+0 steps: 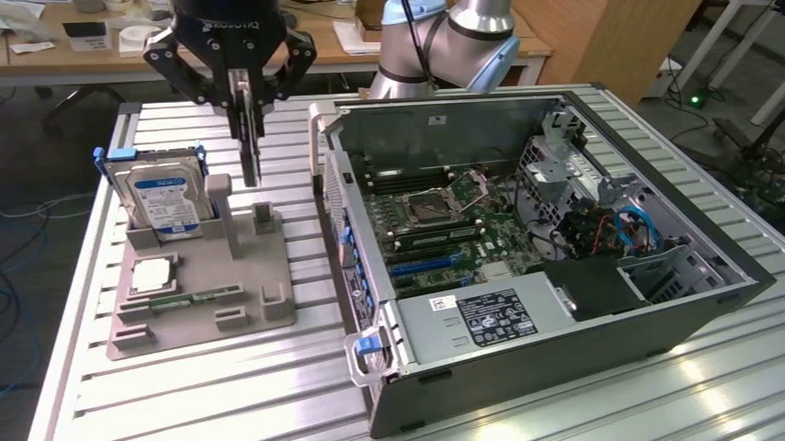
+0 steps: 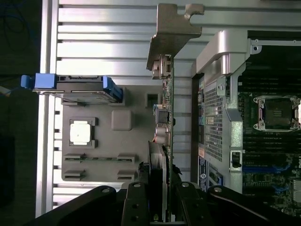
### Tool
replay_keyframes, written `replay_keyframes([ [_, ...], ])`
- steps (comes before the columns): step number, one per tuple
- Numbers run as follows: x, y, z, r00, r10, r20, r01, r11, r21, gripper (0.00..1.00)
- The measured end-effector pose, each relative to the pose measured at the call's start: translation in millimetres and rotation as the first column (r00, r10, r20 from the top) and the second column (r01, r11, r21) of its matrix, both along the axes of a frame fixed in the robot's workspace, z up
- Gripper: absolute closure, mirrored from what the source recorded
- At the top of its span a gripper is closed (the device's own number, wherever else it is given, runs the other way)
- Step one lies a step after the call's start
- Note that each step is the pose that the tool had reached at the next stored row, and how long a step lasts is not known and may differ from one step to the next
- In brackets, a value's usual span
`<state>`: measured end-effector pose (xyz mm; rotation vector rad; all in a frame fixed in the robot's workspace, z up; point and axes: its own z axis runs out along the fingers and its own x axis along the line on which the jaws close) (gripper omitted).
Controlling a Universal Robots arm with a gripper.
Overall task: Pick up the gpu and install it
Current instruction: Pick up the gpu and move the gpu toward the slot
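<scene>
Dark circuit card, the gpu [image 1: 252,147]: in the exterior view it is hanging edge-on from the gripper [image 1: 243,90], whose jaws are clamping its upper end. Its long axis is running vertically, with the free end pointing down toward the grey fixture tray [image 1: 184,331]. The card is hovering above the tray, between the blue-labelled hard drive [image 1: 164,202] on the exterior view's left and the open computer case [image 1: 589,349] on the right.

Wrist view: the gpu [image 2: 168,108] is showing as a thin edge, running lengthwise away from the gripper [image 2: 161,197] that is pinching it. Its silvery end bracket [image 2: 173,30] is sitting at the far end, over the slatted table [image 2: 103,47]. The tray [image 2: 106,141] is lying to one side of the card and the case [image 2: 221,52] to the other.
</scene>
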<state>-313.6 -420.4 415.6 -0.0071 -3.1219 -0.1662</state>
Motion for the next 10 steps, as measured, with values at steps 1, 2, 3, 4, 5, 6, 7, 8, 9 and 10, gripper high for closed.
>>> replay_keyframes([
  [1,0.0,0.0,0.8,1.0,0.0,0.0,0.0,1.0,0.0001,0.73],
  [2,0.0,0.0,1.7,1.0,0.0,0.0,0.0,1.0,0.0,0.73],
  [3,0.0,0.0,2.8,1.0,0.0,0.0,0.0,1.0,0.0001,0.73],
  [4,0.0,0.0,3.8,1.0,0.0,0.0001,0.0,1.0,0.0001,0.73],
  [5,0.0,0.0,4.5,1.0,0.0,0.0001,0.0,1.0,0.0001,0.73],
  [6,0.0,0.0,5.0,1.0,0.0,0.0001,0.0,1.0,0.0001,0.73],
  [7,0.0,0.0,5.3,1.0,0.0,0.0001,0.0,1.0,0.0001,0.73],
  [8,0.0,-0.1,5.4,1.0,0.0,0.0001,0.0,1.0,-0.0002,0.73],
  [9,0.1,-0.1,5.4,1.0,0.0,0.0,0.0,1.0,-0.0063,0.73],
  [10,0.1,-0.1,5.6,1.0,0.0,-0.0002,0.0,0.9998,-0.0181,0.73],
])
